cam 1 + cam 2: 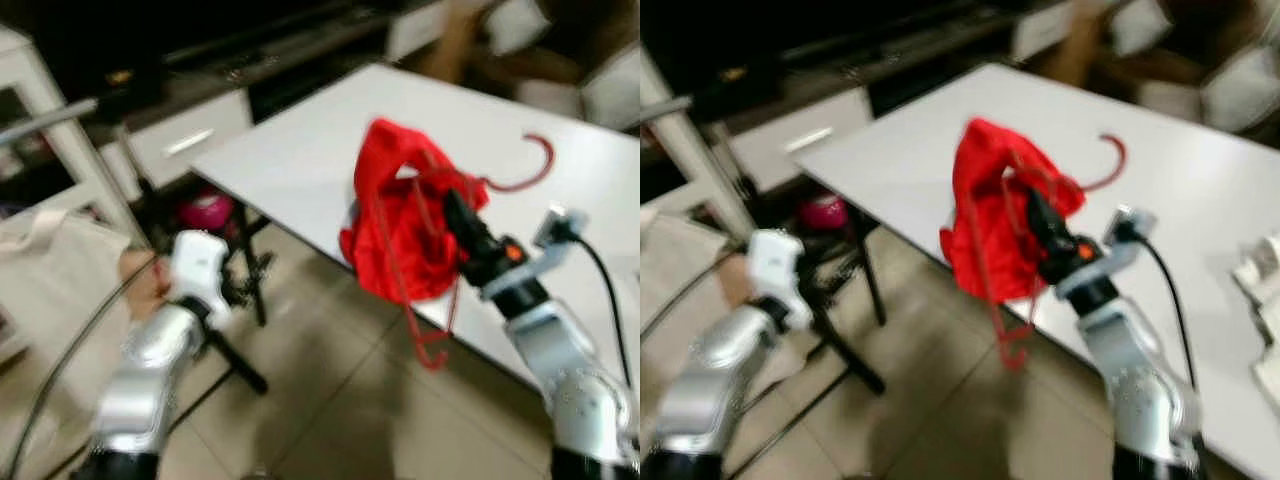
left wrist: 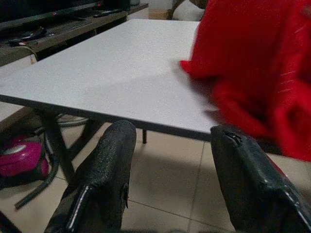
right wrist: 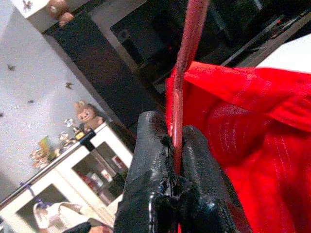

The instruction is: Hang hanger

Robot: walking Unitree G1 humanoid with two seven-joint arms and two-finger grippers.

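**Red hanger held over the desk edge**

Tiled floor (image 1: 330, 400) lies nearest, blurred in the head views, with the left hand (image 2: 170, 184) low at the robot's left, its two black fingers (image 2: 104, 179) spread wide apart and holding nothing. To the robot's right, the right hand (image 3: 176, 160) is raised at the near edge of the white desk (image 1: 300, 150), its fingers pinched tight on a thin red bar of the hanger (image 1: 440, 270). A red garment (image 1: 400, 220) is bunched on that hanger just beyond and above the fingertips, over the desk edge; the hanger's lower end dangles below the desk top, and its hook (image 1: 530, 165) curves out over the desk farther back. Beyond stand a white cabinet (image 1: 190, 140) and a dark low unit (image 1: 230, 50).
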